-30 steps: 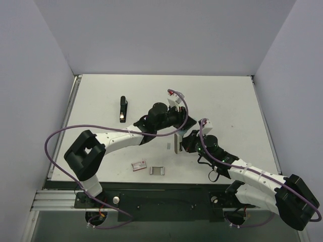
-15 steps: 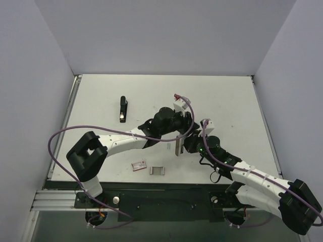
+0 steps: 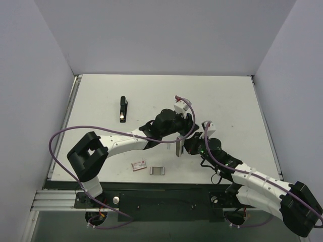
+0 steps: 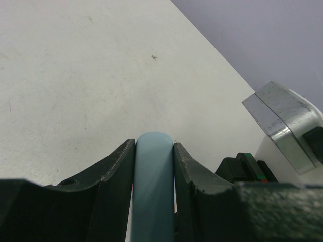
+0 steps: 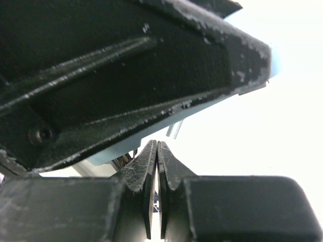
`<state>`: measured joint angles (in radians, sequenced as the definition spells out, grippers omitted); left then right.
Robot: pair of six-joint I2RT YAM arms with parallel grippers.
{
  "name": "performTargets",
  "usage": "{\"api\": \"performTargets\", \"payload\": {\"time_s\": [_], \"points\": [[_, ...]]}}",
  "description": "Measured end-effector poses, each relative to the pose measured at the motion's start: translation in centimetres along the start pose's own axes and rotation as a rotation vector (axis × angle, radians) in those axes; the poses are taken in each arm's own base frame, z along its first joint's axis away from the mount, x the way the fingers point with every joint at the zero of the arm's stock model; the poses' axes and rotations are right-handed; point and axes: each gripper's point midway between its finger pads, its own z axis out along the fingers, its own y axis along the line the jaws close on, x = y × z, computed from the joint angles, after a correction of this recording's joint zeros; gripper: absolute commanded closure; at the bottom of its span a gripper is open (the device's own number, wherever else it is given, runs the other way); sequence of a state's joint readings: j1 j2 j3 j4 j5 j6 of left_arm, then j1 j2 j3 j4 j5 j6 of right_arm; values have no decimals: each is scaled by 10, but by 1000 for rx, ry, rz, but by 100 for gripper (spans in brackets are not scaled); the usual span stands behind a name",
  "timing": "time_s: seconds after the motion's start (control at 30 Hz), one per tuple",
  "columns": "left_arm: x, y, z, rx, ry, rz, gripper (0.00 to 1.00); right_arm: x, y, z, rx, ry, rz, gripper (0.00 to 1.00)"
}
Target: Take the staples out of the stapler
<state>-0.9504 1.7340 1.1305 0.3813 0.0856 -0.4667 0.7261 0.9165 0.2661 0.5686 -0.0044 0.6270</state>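
A slim black stapler [image 3: 122,109] with a silvery tip lies at the far left of the table, apart from both grippers. My left gripper [image 3: 184,127] is shut on a light-blue rounded bar [image 4: 153,186] and holds it above the table's middle. My right gripper [image 3: 187,144] is right beside it, with its fingers [image 5: 146,166] pressed together and nothing visible between them. They sit just under a black and light-blue body [image 5: 126,75]. A silvery metal piece [image 3: 178,144] stands upright between the grippers.
A short staple strip [image 3: 168,146] lies on the table left of the grippers. A small red-and-white box [image 3: 138,164] and a silvery metal clip [image 3: 157,170] lie near the front edge. Purple cables loop off both arms.
My left gripper has moved right and nearer, close against my right gripper. My right gripper and the silvery piece have shifted slightly right.
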Motion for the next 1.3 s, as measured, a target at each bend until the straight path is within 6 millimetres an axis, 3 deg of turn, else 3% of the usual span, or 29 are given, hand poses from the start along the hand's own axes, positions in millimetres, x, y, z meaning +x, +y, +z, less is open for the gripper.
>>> {"api": "performTargets", "payload": {"time_s": [0.23,0.8,1.13,1.3], "points": [[11,11,-2,-50,8,4,100,5,0,-1,-11,1,33,100],[13,20,-3,-117,1,38,100,0,0,5,-38,3,109,100],[10,20,-5,-119,-1,42,100,-1,-1,5,-35,1,112,100],[4,14,-16,-107,-2,46,100,-3,-1,2,-35,-2,108,100]]}}
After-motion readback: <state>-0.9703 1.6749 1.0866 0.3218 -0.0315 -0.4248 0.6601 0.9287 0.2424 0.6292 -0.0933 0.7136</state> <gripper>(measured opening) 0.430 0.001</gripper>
